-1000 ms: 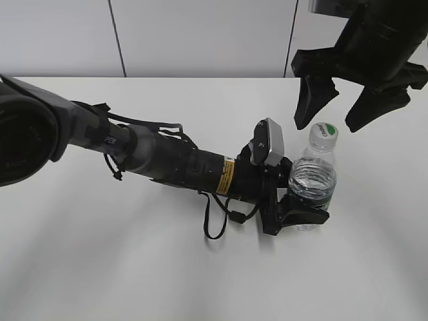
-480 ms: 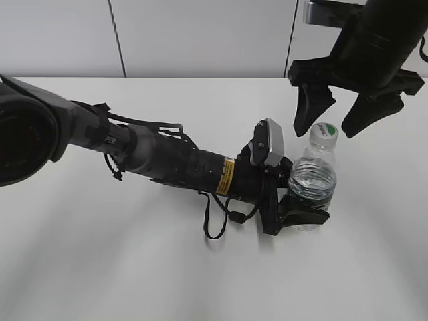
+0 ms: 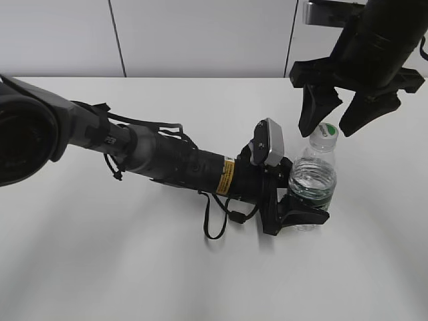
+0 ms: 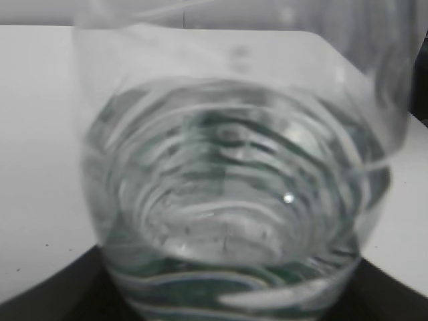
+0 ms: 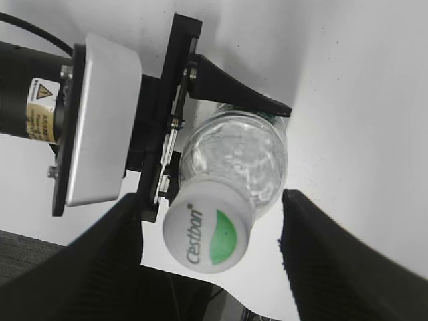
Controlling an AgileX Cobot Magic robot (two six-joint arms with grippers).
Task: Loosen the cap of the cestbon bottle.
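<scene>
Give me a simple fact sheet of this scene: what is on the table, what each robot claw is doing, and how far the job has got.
object: small clear plastic water bottle with dark green label, upright on the white table
cap: round white screw cap with a green patch, on the neck
left gripper: clamped around the bottle's lower body
right gripper: open, fingers either side of the cap, not touching it
progress: cap not yet gripped

We see even, bright, diffuse lighting across the white table (image 3: 100, 267), with only soft, faint shadows under the arm. The left wrist view is heavily blurred, the cestbon bottle (image 4: 234, 200) too close to focus and showing one small glint. The right wrist view is sharp; the cap (image 5: 208, 237) lettering reads clearly.
</scene>
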